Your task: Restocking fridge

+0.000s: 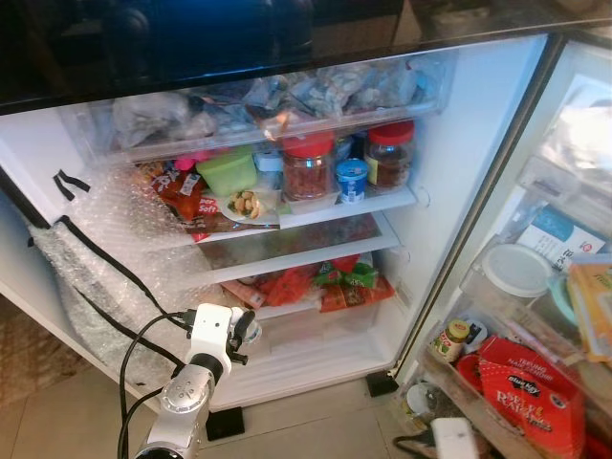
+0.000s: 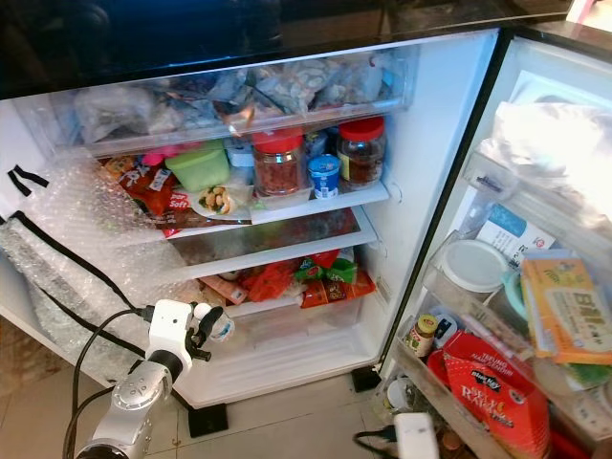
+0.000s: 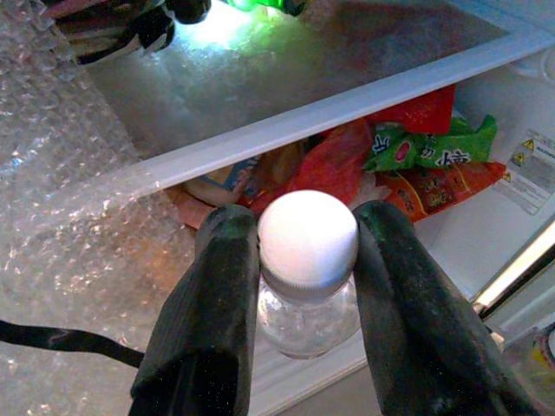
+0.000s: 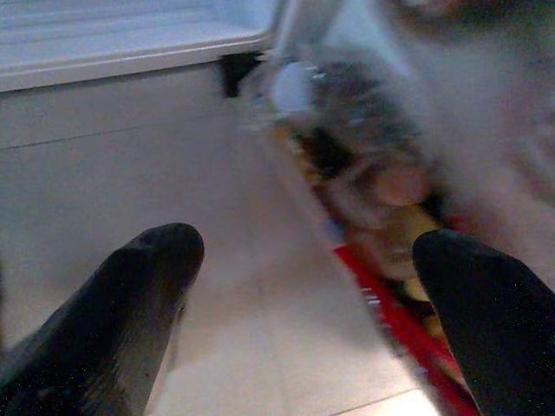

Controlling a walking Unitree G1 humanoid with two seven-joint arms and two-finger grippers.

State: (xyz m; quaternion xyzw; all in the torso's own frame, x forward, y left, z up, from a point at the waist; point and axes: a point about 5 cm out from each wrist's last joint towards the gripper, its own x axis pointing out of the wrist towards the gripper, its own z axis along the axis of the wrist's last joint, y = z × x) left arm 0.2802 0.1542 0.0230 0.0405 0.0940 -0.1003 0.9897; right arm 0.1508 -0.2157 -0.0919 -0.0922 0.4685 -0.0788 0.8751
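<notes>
Our left gripper (image 3: 308, 260) has its fingers (image 3: 217, 295) clamped on the neck of a small clear plastic bottle with a white cap (image 3: 308, 238), base pointing toward the fridge's lower white shelf (image 3: 347, 104) just ahead. Our right gripper (image 4: 303, 286), fingers apart, hangs over the floor by the door.

Lighting: interior lamp is brightening the fridge (image 1: 316, 191) shelves, glaring off door bins. Right wrist view is blurring heavily; left wrist view is staying sharp.

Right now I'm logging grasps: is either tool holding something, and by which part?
The left tool holds a small clear bottle, fingers clamping its white cap. The right tool is open and holds nothing.
</notes>
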